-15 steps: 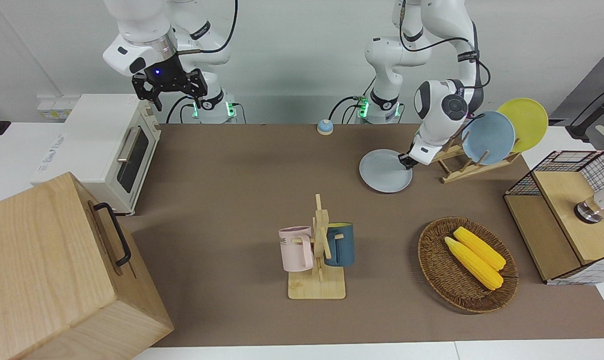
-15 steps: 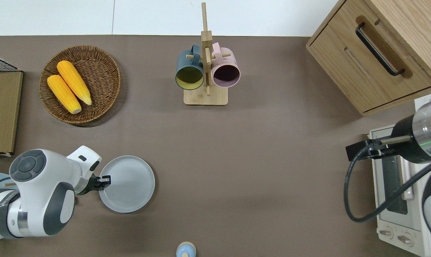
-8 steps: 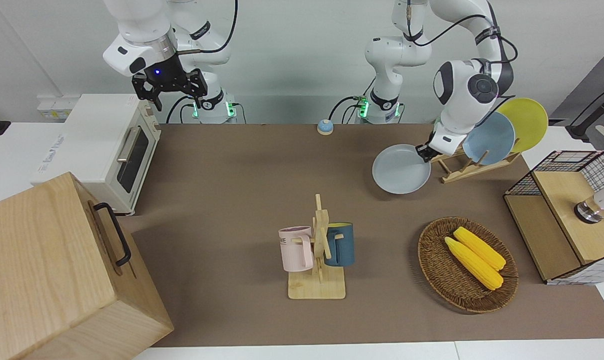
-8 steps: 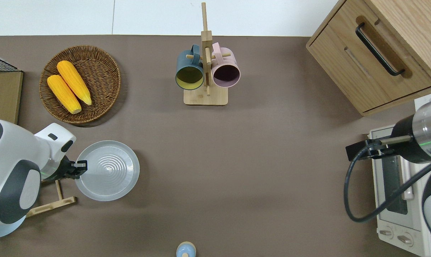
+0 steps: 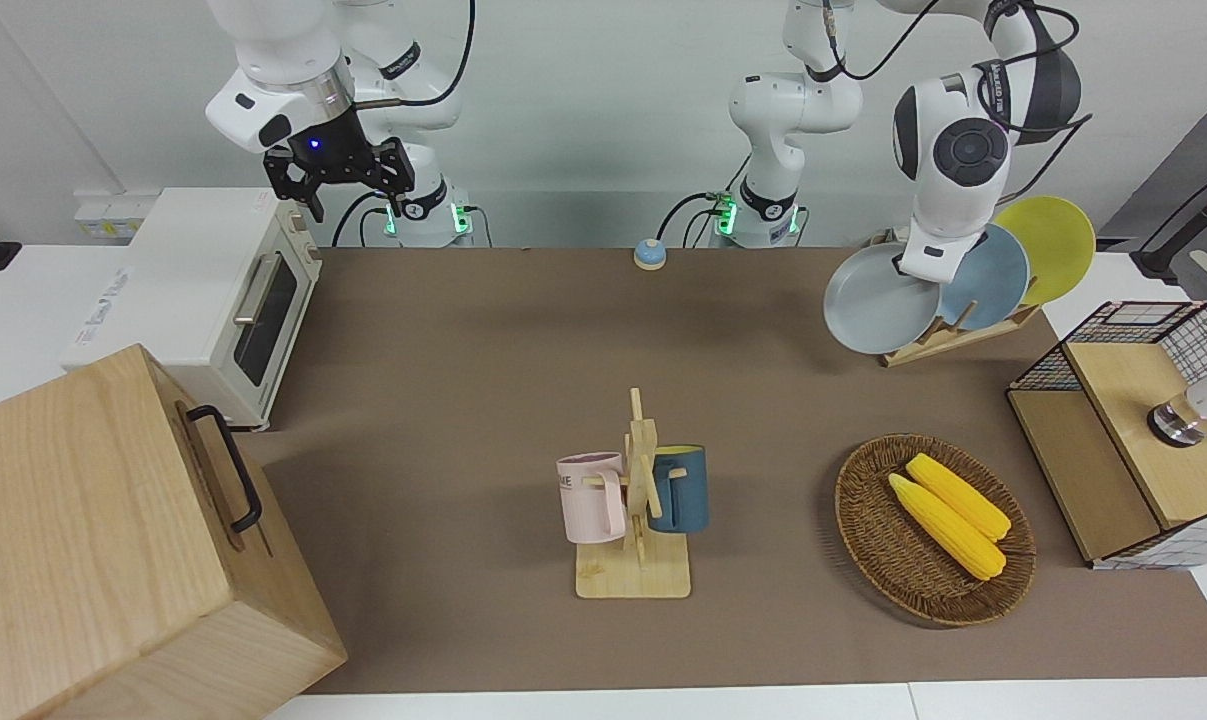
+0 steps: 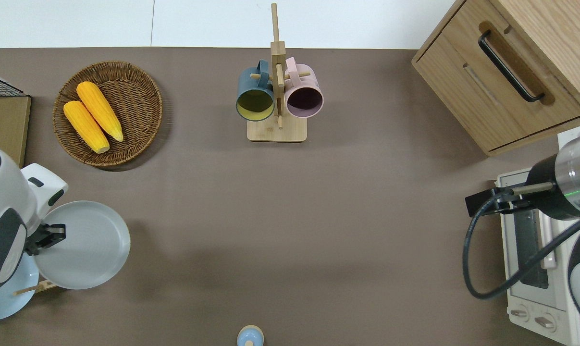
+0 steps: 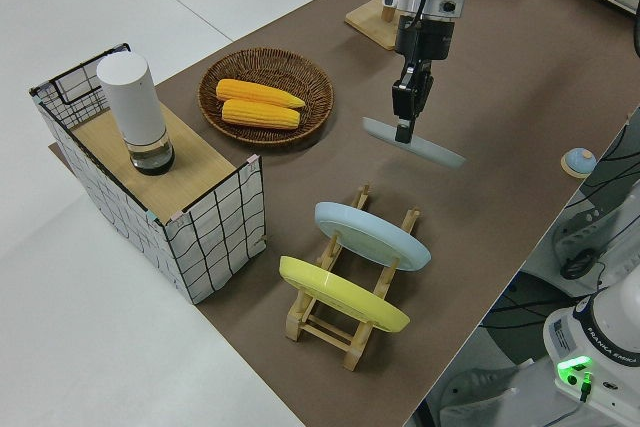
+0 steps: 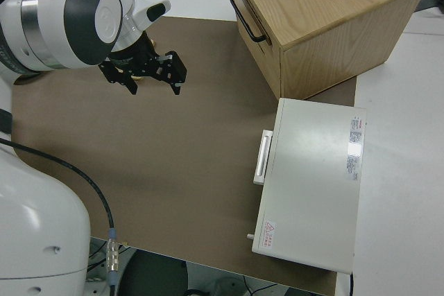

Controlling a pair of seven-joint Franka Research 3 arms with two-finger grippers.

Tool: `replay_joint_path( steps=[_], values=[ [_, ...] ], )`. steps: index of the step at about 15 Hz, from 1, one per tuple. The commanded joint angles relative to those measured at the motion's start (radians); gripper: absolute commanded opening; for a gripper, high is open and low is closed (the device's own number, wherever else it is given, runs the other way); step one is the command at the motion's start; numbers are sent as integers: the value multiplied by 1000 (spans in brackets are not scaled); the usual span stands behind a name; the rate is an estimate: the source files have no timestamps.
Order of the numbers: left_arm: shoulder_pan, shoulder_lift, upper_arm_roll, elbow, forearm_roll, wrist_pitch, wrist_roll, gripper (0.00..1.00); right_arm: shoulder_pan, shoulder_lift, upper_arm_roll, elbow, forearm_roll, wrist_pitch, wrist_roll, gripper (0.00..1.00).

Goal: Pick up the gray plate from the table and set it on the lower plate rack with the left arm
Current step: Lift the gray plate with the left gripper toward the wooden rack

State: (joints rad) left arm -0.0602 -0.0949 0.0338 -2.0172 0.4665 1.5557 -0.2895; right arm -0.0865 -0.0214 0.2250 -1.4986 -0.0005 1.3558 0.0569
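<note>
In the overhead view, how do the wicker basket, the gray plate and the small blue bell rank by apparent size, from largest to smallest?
1. Wicker basket.
2. Gray plate, close to it; being lifted toward the camera, so unsure.
3. Blue bell, clearly smallest.

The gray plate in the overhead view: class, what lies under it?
The gray plate, gripped at its rim by the left end effector, covers part of the light blue plate and most of the lower plate rack. What lies directly underneath cannot be seen.

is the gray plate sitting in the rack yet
No, the left side view shows the gray plate in the air, pinched by the left gripper, apart from the lower plate rack.
</note>
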Motion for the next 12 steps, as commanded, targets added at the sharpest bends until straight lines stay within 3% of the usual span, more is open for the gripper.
replay_joint_path(
  steps=[1, 8, 12],
  values=[
    [-12, 6, -43, 15, 171, -138, -113, 0, -15, -5, 7, 6, 4, -15, -3, 990],
    [-13, 58, -107, 0, 310, -255, -281, 0, -15, -5, 7, 6, 4, -15, -3, 990],
    [-21, 110, -115, -17, 323, -255, -371, 0, -15, -5, 7, 6, 2, -15, -3, 990]
  ],
)
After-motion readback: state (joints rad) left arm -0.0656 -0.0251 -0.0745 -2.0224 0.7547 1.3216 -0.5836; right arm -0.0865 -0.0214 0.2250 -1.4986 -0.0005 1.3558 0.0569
